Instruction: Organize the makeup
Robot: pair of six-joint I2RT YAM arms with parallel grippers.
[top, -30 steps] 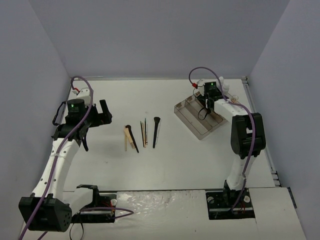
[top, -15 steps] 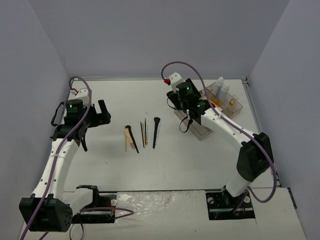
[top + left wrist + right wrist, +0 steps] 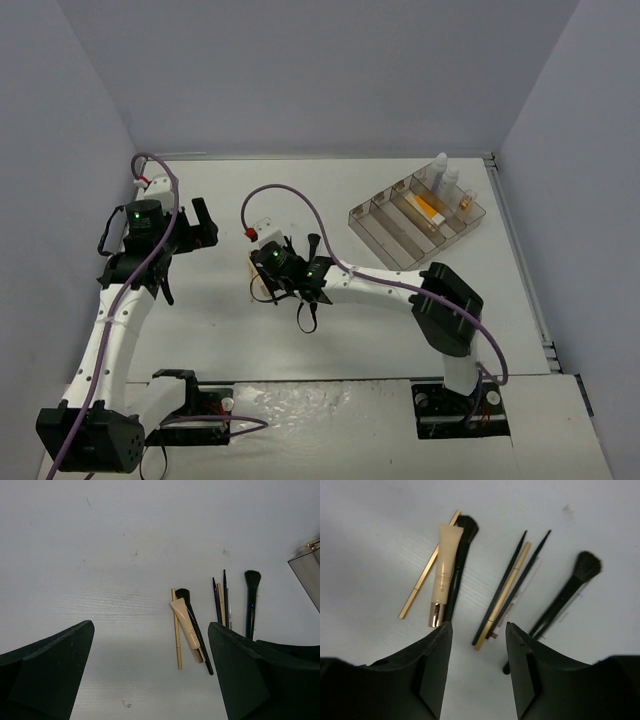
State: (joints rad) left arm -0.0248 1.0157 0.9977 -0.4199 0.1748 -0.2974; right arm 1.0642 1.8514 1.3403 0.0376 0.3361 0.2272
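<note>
Loose makeup lies mid-table: a beige gold-capped tube [image 3: 444, 565], a thin gold stick [image 3: 427, 582], a black brush [image 3: 462, 545] beside the tube, slim black liners [image 3: 502, 587], a gold pencil [image 3: 509, 582] and a larger black brush [image 3: 565, 597]. My right gripper [image 3: 479, 630] is closing and empty, hovering just above these items [image 3: 285, 282]. My left gripper [image 3: 203, 228] is open and empty, left of the pile; its view shows the tube [image 3: 186, 625] and stick [image 3: 176, 630] ahead. Two white bottles [image 3: 443, 172], an orange tube [image 3: 428, 208] and an amber vial [image 3: 465, 205] sit in the tray.
The clear smoky divided tray [image 3: 385, 232] stands at the back right, angled, and its corner shows in the left wrist view [image 3: 307, 567]. Grey walls close in the white table on three sides. The right arm stretches across the table's middle.
My right arm has swung from the tray at the back right, leftward across the table, down over the loose brushes. The left arm has barely moved.
</note>
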